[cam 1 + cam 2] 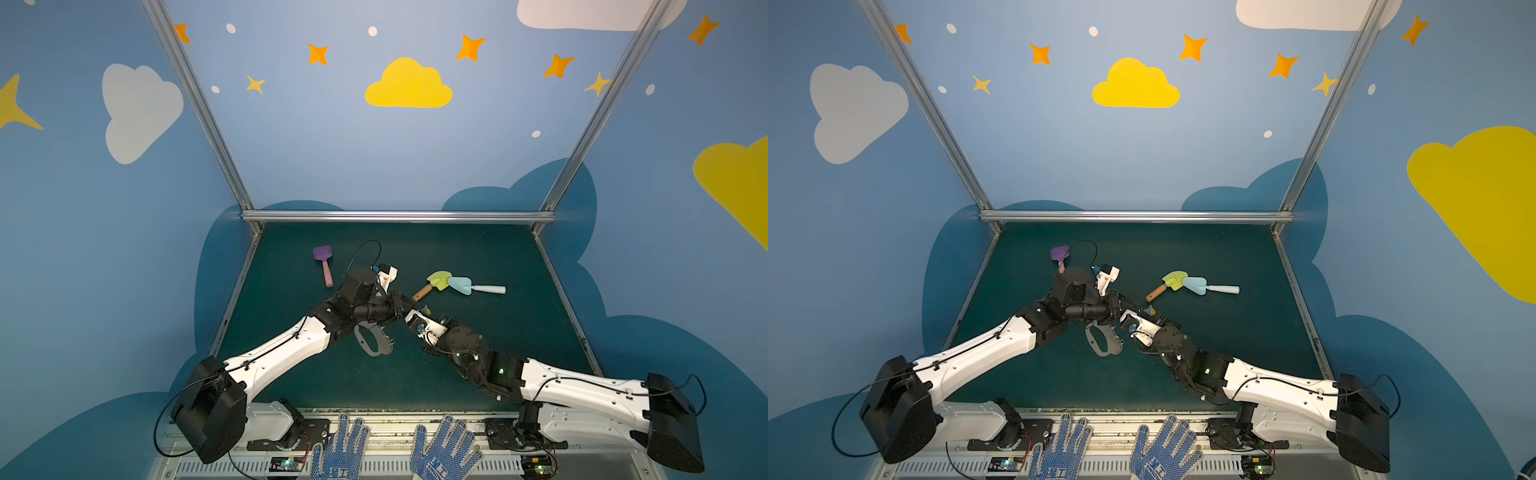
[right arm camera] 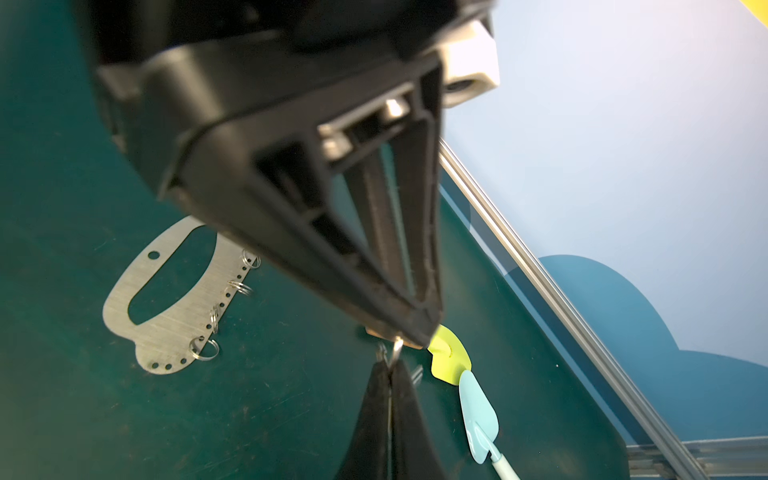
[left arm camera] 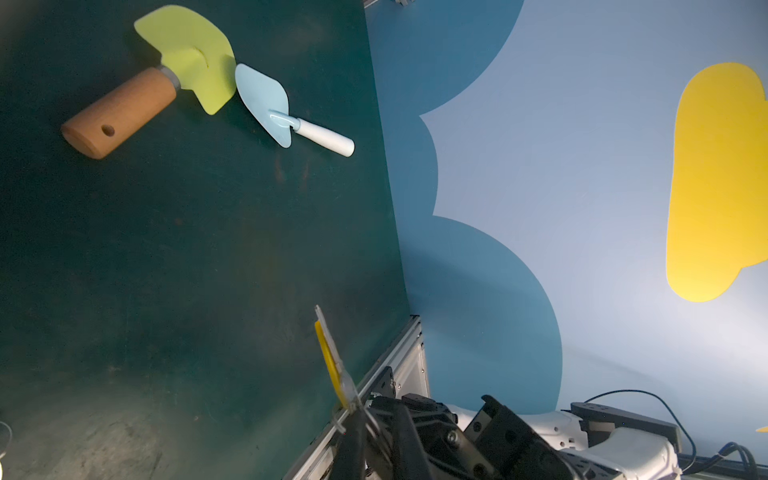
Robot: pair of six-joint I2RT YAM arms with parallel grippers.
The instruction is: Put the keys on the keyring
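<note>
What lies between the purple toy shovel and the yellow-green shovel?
The left arm's wrist with its white camera, shown in a top view.

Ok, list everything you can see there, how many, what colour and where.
mat: one, dark green, covers the table.
keys: one small bunch, silver and yellow, held up over mid-mat.
keyring: one, grey metal plate with small rings, flat on the mat, centre-front.
toy shovel: one, yellow-green, orange handle, mid-mat.
toy trowel: one, light blue, white handle, right beside the shovel.
toy spade: one, purple, pink handle, back left of the mat.
gloves: two, blue dotted, front edge.
left gripper: one, black, shut, tip at the keys.
right gripper: one, black, shut on the keys.
</note>
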